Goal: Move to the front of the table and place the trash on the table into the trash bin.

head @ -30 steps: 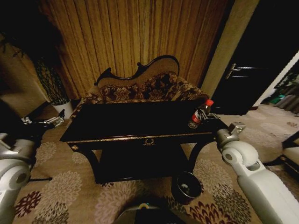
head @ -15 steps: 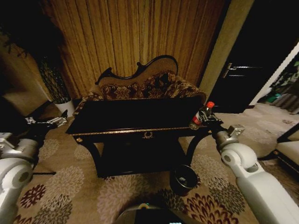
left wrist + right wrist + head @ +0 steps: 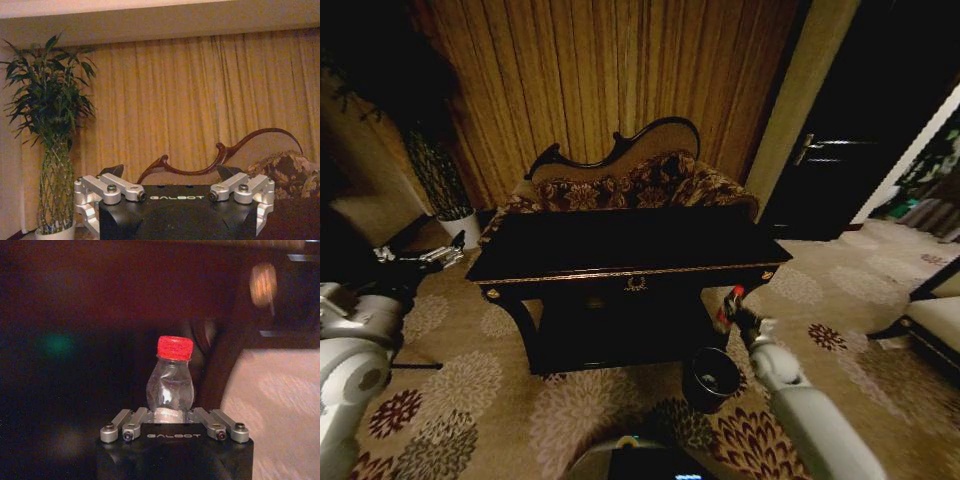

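The black table (image 3: 620, 245) stands before me with its top bare. My right gripper (image 3: 733, 314) is shut on the trash, a clear bottle (image 3: 727, 307) with a red cap, held beside the table's front right leg and just above the trash bin (image 3: 712, 379) on the carpet. In the right wrist view the bottle (image 3: 171, 385) stands upright in the right gripper (image 3: 170, 416), with the dark table leg (image 3: 226, 360) behind it. My left gripper (image 3: 423, 259) hangs open off the table's left end, and the left gripper (image 3: 170, 176) holds nothing.
A carved-back patterned sofa (image 3: 630, 185) stands behind the table against the curtain. A plant in a white pot (image 3: 460, 226) is at the back left. A dark door (image 3: 840, 150) is at the back right, and a seat edge (image 3: 935, 320) at the far right.
The right gripper has come down with the bottle from the table's right corner to a spot over the bin. The view has shifted a little. The left arm is as it was.
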You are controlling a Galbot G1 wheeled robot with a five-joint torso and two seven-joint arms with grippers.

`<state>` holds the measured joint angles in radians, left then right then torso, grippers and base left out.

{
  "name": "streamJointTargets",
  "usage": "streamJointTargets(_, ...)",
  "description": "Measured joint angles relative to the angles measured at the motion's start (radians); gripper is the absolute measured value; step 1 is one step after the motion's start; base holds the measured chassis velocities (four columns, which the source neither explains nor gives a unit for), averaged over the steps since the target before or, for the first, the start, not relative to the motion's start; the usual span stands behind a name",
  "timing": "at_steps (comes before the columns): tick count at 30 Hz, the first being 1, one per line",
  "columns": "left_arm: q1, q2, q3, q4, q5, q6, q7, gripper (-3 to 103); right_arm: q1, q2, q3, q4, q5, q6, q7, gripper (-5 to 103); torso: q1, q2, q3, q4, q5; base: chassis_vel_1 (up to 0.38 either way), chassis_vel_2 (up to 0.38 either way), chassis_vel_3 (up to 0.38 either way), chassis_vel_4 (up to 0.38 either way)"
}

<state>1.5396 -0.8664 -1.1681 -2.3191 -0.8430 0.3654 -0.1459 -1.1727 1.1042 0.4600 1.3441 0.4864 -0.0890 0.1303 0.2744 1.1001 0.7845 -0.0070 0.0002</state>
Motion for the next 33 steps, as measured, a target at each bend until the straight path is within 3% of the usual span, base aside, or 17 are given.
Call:
streamJointTargets(6,0.009,-0.002,-0.002,-0.015,0.000,0.002,-0.001,100,0.125,0.076,-0.009,-0.342,-0.072,0.142,-0.020,27,0.000,0.000,0.000,-0.0003,-0.0003,0.000,0.000,0.000,0.000)
streamJointTargets(14,0.027,0.002,-0.023,-0.037,-0.011,0.005,-0.009,100,0.158,0.102,0.005,-0.442,-0.128,0.178,-0.020,27,0.000,0.000,0.000,-0.0004,-0.0001,0.000,0.000,0.000,0.000)
streamJointTargets(16,0.032,0.005,-0.031,-0.040,-0.015,0.005,-0.009,100,0.146,0.102,0.015,-0.440,-0.149,0.178,-0.020,44,0.000,0.000,0.000,-0.0004,-0.0003,0.000,0.000,0.000,0.000)
streamJointTargets(18,0.033,0.005,-0.033,-0.040,-0.015,0.005,-0.009,100,0.139,0.100,0.020,-0.434,-0.148,0.178,-0.018,49,0.000,0.000,0.000,-0.0004,-0.0002,0.000,0.000,0.000,0.000)
streamJointTargets(22,0.038,0.001,-0.033,-0.040,-0.015,0.005,-0.009,100,0.120,0.091,0.025,-0.416,-0.142,0.178,-0.015,49,0.000,0.000,0.000,-0.0004,-0.0004,0.000,0.000,0.000,0.000)
streamJointTargets(23,0.039,0.000,-0.032,-0.040,-0.015,0.005,-0.009,100,0.117,0.088,0.026,-0.412,-0.140,0.178,-0.014,66,0.000,0.000,0.000,-0.0005,-0.0002,0.000,0.000,0.000,0.000)
streamJointTargets(24,0.038,0.000,-0.031,-0.040,-0.015,0.004,-0.009,100,0.116,0.087,0.028,-0.410,-0.138,0.178,-0.014,66,0.000,0.000,0.000,-0.0005,-0.0002,0.000,0.000,0.000,0.000)
streamJointTargets(25,0.038,-0.001,-0.028,-0.040,-0.015,0.004,-0.009,100,0.116,0.084,0.029,-0.408,-0.136,0.178,-0.014,77,0.000,0.000,0.000,-0.0003,-0.0003,0.000,0.000,0.000,0.000)
streamJointTargets(27,0.036,-0.001,-0.026,-0.039,-0.014,0.003,-0.009,100,0.116,0.082,0.029,-0.408,-0.135,0.180,-0.013,77,0.000,0.000,0.000,-0.0002,-0.0003,0.000,0.000,0.000,0.000)
streamJointTargets(28,0.035,-0.001,-0.025,-0.038,-0.014,0.003,-0.009,100,0.116,0.081,0.030,-0.409,-0.135,0.182,-0.013,88,0.000,0.000,0.000,-0.0003,-0.0002,0.000,0.000,0.000,0.000)
streamJointTargets(31,0.034,0.000,-0.024,-0.036,-0.014,0.003,-0.009,100,0.117,0.078,0.031,-0.416,-0.134,0.183,-0.013,88,0.000,0.000,0.000,-0.0004,-0.0003,0.000,0.000,0.000,0.000)
streamJointTargets(32,0.035,0.000,-0.024,-0.036,-0.014,0.003,-0.009,100,0.117,0.078,0.031,-0.418,-0.133,0.184,-0.013,97,0.000,0.000,0.000,-0.0004,-0.0003,0.000,0.000,0.000,0.000)
streamJointTargets(33,0.036,0.000,-0.024,-0.034,-0.014,0.003,-0.009,100,0.115,0.078,0.031,-0.418,-0.133,0.184,-0.013,99,0.000,0.000,0.000,-0.0003,-0.0002,0.000,0.000,0.000,0.000)
